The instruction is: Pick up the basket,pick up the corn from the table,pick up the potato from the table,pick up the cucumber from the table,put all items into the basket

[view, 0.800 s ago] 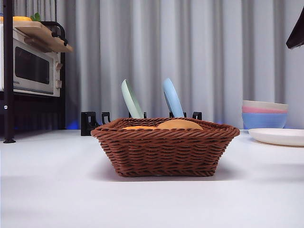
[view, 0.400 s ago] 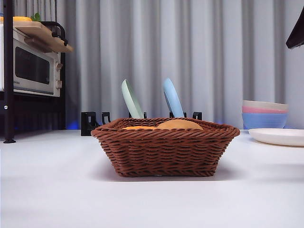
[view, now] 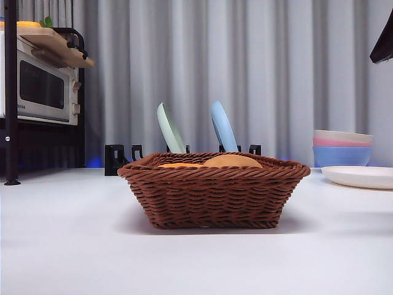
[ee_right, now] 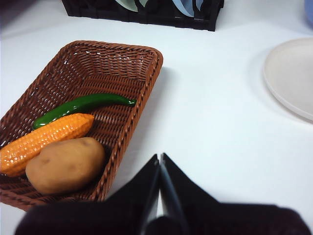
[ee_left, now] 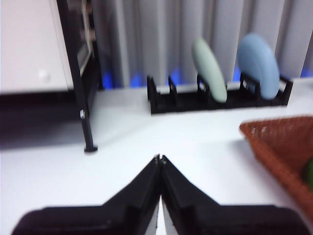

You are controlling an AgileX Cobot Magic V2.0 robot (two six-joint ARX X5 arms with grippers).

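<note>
Your left tool [ee_left: 160, 159] is pinched tight with nothing in it, up over the bare bench [view: 67, 246] — the basket [ee_left: 286, 147] sits just off to one side of it. In the basket [view: 214, 188] you can see the corn [ee_right: 43, 141], the potato [ee_right: 65, 165] and the cucumber [ee_right: 80, 107] lying side by side; the corn touches the potato. Your right tool [ee_right: 160, 159] is pinched tight too, empty, up beside the basket's long edge. A white plate [ee_right: 292, 73] lies well apart from it. Only your left tool has moved since the earlier front pictures — basket and right arm tip are in the same spots.
</note>
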